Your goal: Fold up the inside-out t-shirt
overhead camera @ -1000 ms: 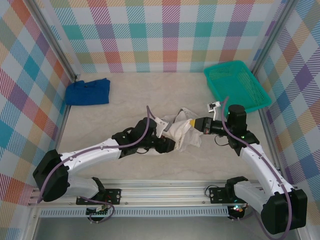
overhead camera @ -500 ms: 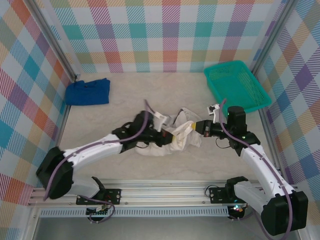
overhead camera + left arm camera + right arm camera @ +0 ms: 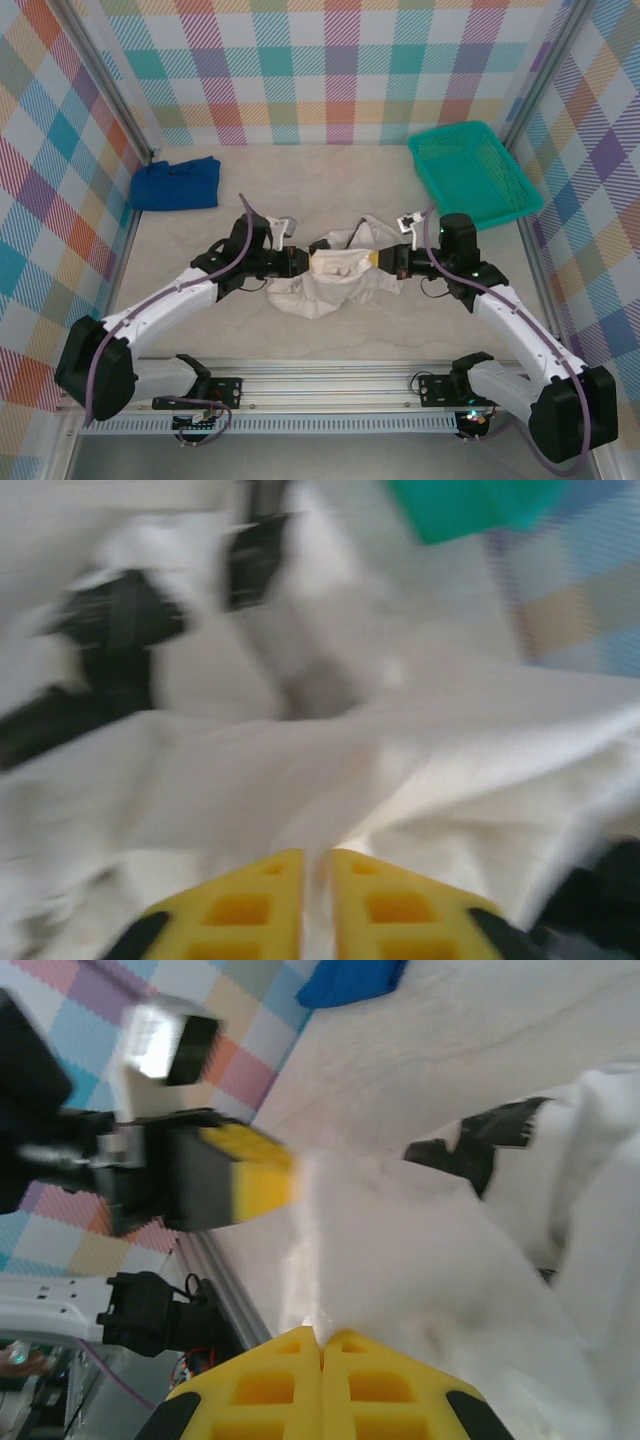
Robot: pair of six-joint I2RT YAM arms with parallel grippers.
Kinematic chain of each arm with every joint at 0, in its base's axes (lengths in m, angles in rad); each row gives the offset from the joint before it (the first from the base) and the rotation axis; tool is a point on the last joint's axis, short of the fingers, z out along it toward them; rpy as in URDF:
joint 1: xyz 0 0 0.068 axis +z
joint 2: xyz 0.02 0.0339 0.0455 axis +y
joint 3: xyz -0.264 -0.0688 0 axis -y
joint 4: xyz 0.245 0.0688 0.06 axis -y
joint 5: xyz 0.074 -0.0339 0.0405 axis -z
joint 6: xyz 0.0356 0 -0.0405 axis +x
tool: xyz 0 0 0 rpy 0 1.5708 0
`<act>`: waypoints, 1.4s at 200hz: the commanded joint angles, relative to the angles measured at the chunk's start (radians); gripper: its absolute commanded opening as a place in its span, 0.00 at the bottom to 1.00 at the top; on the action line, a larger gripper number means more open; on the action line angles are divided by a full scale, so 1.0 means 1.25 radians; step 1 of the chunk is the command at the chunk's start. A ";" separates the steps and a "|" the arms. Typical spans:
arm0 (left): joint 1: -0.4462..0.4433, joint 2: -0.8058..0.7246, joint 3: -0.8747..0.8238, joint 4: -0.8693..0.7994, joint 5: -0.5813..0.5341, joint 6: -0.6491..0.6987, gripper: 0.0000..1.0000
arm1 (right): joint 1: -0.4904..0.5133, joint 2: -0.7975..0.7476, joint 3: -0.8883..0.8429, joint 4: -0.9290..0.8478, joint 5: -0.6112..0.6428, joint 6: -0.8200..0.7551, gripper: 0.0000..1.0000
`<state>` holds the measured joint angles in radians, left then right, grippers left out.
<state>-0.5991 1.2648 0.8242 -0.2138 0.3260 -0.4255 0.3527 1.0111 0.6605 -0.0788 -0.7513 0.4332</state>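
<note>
Crumpled soft white t-shirt [image 3: 338,287] on pale bench [image 3: 300,190], left tool [image 3: 311,264] clamping its 9 o'clock edge, right tool [image 3: 378,260] clamping 3 o'clock.

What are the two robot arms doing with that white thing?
They are handling a white t-shirt in the middle of the table. The left gripper pinches one side and the right gripper pinches the other, both shut on the fabric. The rest lies crumpled, so it is not folded yet. A blue cloth sits at the far left and a green basket at the far right.
</note>
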 commanded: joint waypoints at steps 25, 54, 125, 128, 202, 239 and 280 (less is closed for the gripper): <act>-0.095 -0.029 -0.009 -0.107 -0.251 0.023 0.43 | 0.114 0.061 -0.051 0.288 -0.002 0.148 0.00; -0.133 -0.103 -0.078 0.002 -0.213 -0.012 0.61 | 0.144 0.095 -0.050 0.330 0.008 0.164 0.00; -0.214 0.079 0.001 0.042 -0.254 0.013 0.58 | 0.149 0.083 -0.058 0.330 0.032 0.173 0.00; -0.215 0.088 0.005 0.051 -0.256 0.015 0.56 | 0.150 0.082 -0.059 0.329 0.032 0.171 0.00; -0.126 -0.102 -0.173 0.460 0.249 0.008 0.03 | 0.142 0.004 0.026 -0.161 0.391 -0.024 0.00; -0.126 -0.182 -0.217 0.466 0.371 0.034 0.01 | 0.142 0.045 0.061 -0.152 0.356 -0.061 0.00; -0.107 -0.254 -0.250 0.353 0.308 0.142 0.00 | 0.141 0.089 0.097 -0.214 0.345 -0.101 0.00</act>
<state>-0.7532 1.0046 0.5373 0.2932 0.7090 -0.3504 0.5308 1.0939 0.7422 -0.2810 -0.3222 0.3656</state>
